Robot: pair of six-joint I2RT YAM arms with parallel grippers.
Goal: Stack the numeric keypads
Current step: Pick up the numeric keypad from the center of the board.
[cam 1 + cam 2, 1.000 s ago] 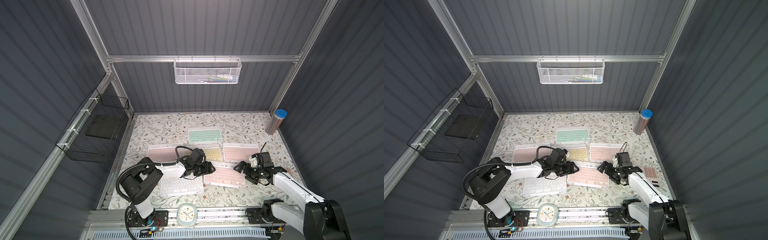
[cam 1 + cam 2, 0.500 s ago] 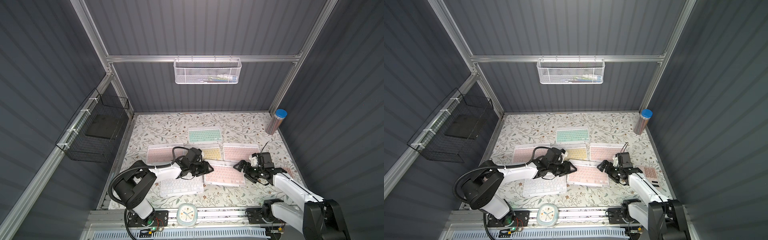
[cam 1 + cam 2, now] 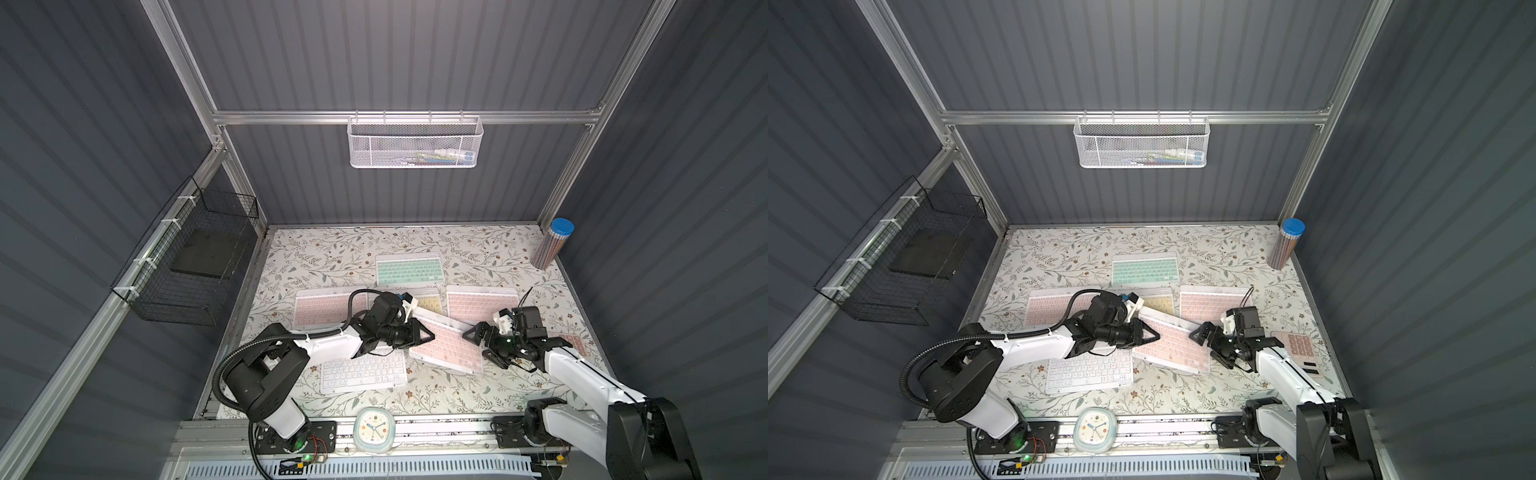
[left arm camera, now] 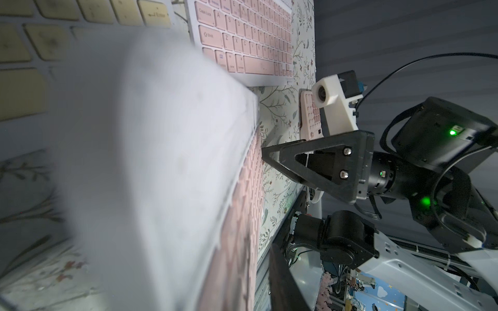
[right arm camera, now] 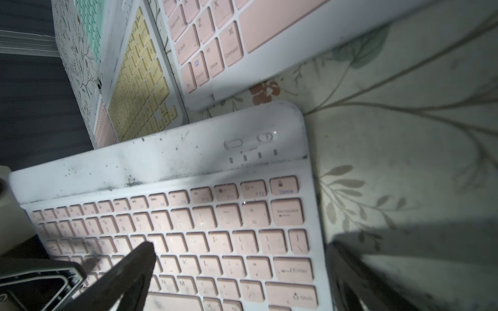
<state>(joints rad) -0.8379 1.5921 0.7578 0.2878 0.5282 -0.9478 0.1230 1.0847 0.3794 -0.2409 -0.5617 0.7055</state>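
Several white-framed numeric keypads lie on the floral table. At the back is a mint-green one (image 3: 409, 270), then a pink one (image 3: 322, 305), a yellow one (image 3: 430, 300) and another pink one (image 3: 482, 300). A white one (image 3: 363, 370) lies at the front. The middle pink keypad (image 3: 446, 347) sits askew with its left end raised. My left gripper (image 3: 428, 332) is shut on that end; one finger (image 4: 283, 282) shows beside the blurred slab. My right gripper (image 3: 482, 347) stands open at its right end, with one finger (image 5: 134, 269) over the keys and the other off the edge.
A small pink-keyed calculator (image 3: 1302, 347) lies just right of my right arm. A round clock (image 3: 372, 428) stands at the front edge. A blue-lidded pencil tube (image 3: 555, 245) is in the back right corner. A white mesh basket (image 3: 413, 141) and a black wire basket (image 3: 195, 266) hang on the walls.
My left gripper has closed on the middle pink keypad's left end, and that end has swung towards the yellow one and lifted. The right gripper has stayed open in place.
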